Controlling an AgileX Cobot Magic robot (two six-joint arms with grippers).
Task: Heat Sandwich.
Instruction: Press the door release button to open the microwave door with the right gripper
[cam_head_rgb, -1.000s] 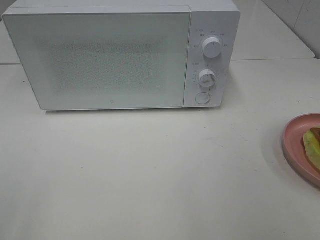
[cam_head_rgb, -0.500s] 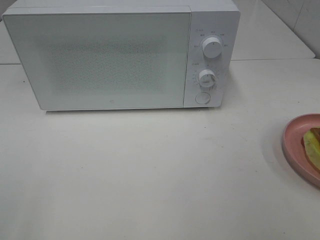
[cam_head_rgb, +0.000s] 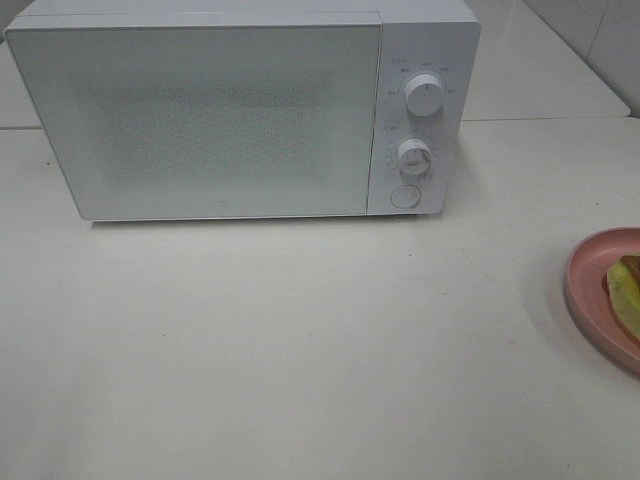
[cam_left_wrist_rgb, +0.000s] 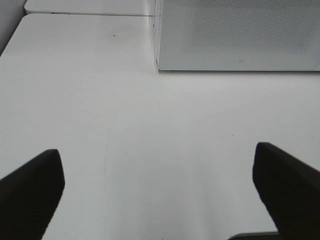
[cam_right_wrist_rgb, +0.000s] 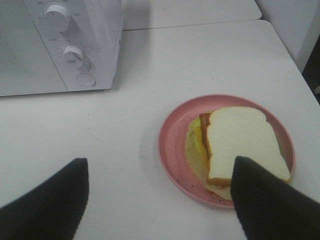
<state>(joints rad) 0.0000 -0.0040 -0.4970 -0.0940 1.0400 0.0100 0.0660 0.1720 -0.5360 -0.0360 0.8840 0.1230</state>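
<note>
I work in a mock kitchen setup: a white microwave (cam_head_rgb: 240, 110) and pink plate (cam_head_rgb: 580, 275) on plain white tables (cam_head_rgb: 300, 350).

We look down from high onto the microwave (cam_head_rgb: 220, 120) front. Wrist cameras sit low behind the left gripper (cam_left_wrist_rgb: 157, 151) and right gripper (cam_right_wrist_rgb: 160, 161), the left one facing the table with that microwave ahead, the right one the plate and sandwich.

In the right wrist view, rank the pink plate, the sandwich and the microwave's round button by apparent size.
1. pink plate
2. sandwich, lying on the plate
3. round button, clearly smallest, though it sits farther from the camera
</note>
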